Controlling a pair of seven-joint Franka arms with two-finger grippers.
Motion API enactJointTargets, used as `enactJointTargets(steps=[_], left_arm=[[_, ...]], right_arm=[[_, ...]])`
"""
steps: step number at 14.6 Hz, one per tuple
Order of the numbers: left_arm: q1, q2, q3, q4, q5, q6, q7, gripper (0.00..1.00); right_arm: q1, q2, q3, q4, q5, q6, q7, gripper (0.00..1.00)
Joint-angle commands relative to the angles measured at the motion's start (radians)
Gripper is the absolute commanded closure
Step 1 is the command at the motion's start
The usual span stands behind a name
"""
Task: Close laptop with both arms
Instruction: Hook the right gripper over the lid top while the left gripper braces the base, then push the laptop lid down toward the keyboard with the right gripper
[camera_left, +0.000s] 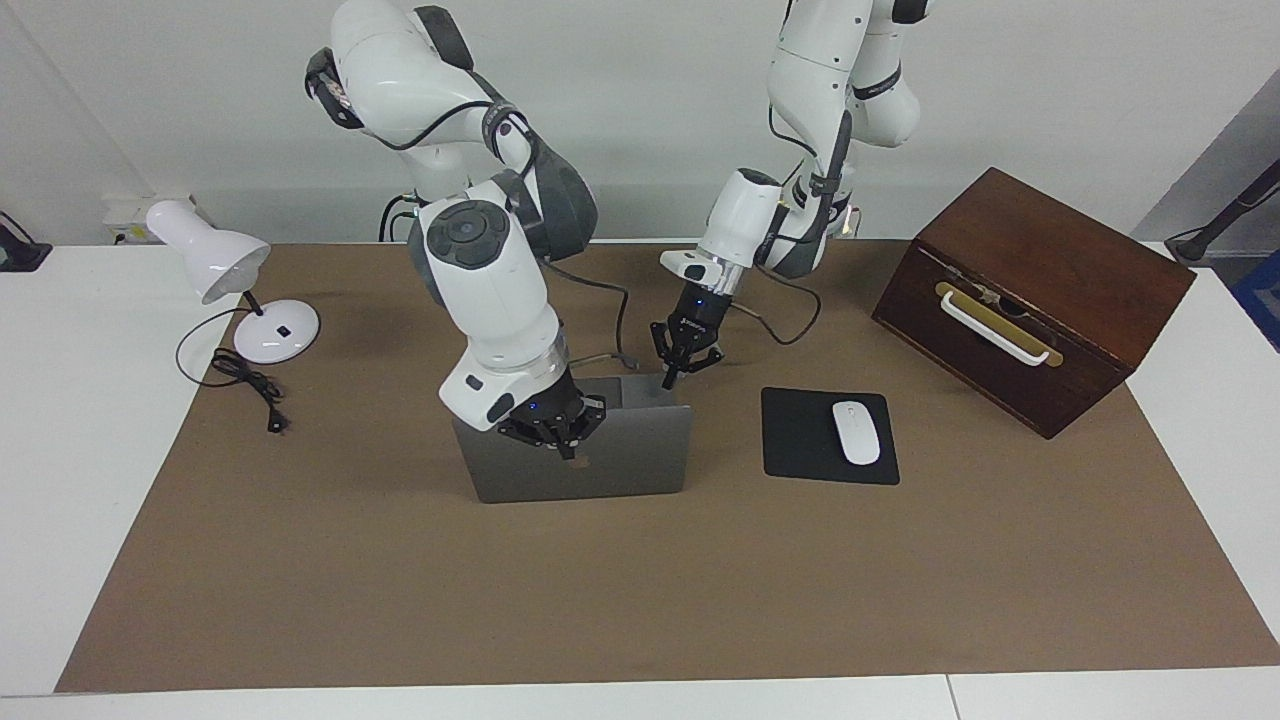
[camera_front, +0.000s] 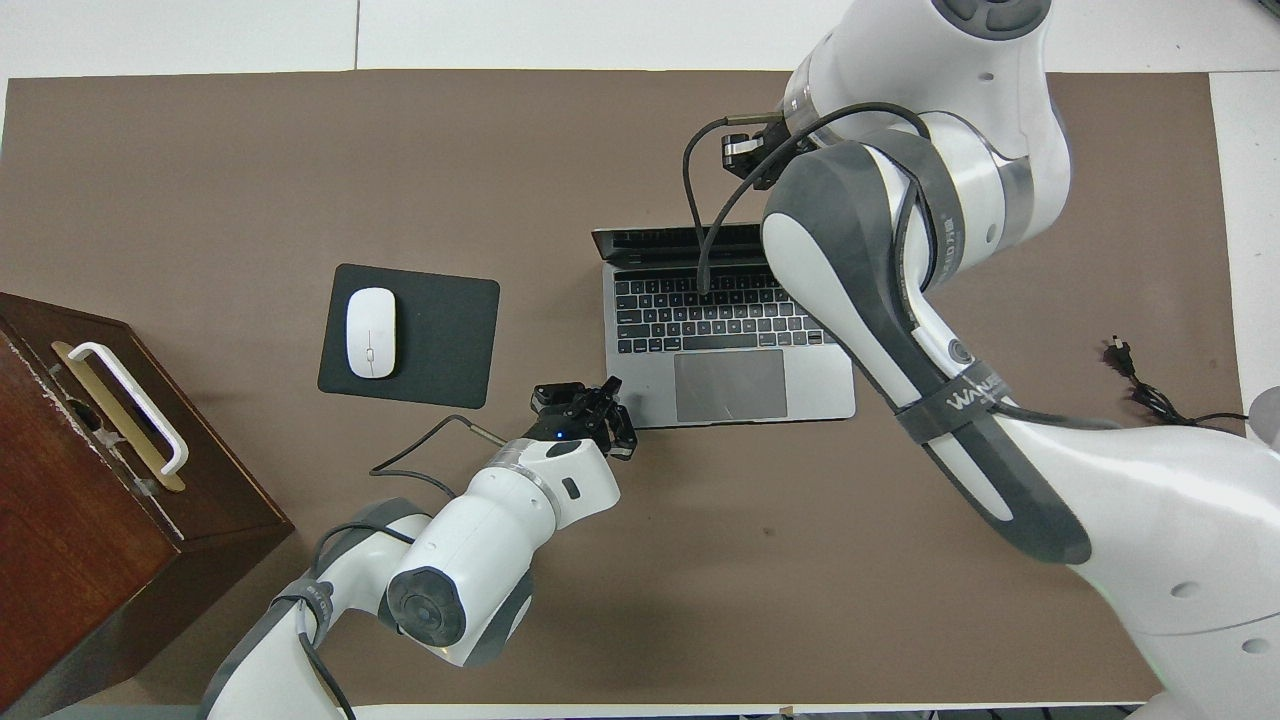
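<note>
A: What's the setting?

B: A white table (camera_left: 60, 420) against a pale wall, covered by a brown mat (camera_left: 640, 580). At centre frame in the facing view stands the laptop (camera_left: 620, 455), open, lid upright, keyboard toward the robots.

A: And the arms?

B: The right gripper (camera_left: 565, 448), fingertips pinched together and holding nothing, hovers just off the outer face of the lid near its top edge. The left gripper (camera_left: 668, 380), likewise closed and empty, points down at the laptop's base corner, lower centre of the overhead view (camera_front: 608, 388); contact I cannot tell.

A: Anything else?

B: A black mouse pad (camera_left: 828, 436) with a white mouse (camera_left: 856, 432) centre-right, a wooden box (camera_left: 1030, 295) upper right, a white desk lamp (camera_left: 225, 275) upper left.
</note>
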Motion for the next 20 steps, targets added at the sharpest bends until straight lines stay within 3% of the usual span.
enactJointTargets(steps=[1, 4, 11, 20], left_arm=[[-0.018, 0.043, 0.015, 0.018, -0.004, 0.047, 0.037, 1.0], [-0.019, 0.082, 0.015, 0.024, -0.005, 0.065, 0.054, 1.0], [-0.085, 0.071, 0.015, 0.037, -0.085, 0.067, 0.052, 1.0], [-0.067, 0.076, 0.019, 0.008, -0.076, 0.067, 0.144, 1.0]], right_arm=[[-0.008, 0.01, 0.008, -0.011, -0.03, 0.023, 0.015, 1.0], [-0.006, 0.014, 0.008, -0.022, -0.033, 0.042, 0.015, 1.0], [-0.006, 0.014, 0.008, -0.022, -0.033, 0.04, 0.017, 1.0], [-0.005, 0.014, 0.024, -0.034, 0.0, 0.017, 0.038, 1.0]])
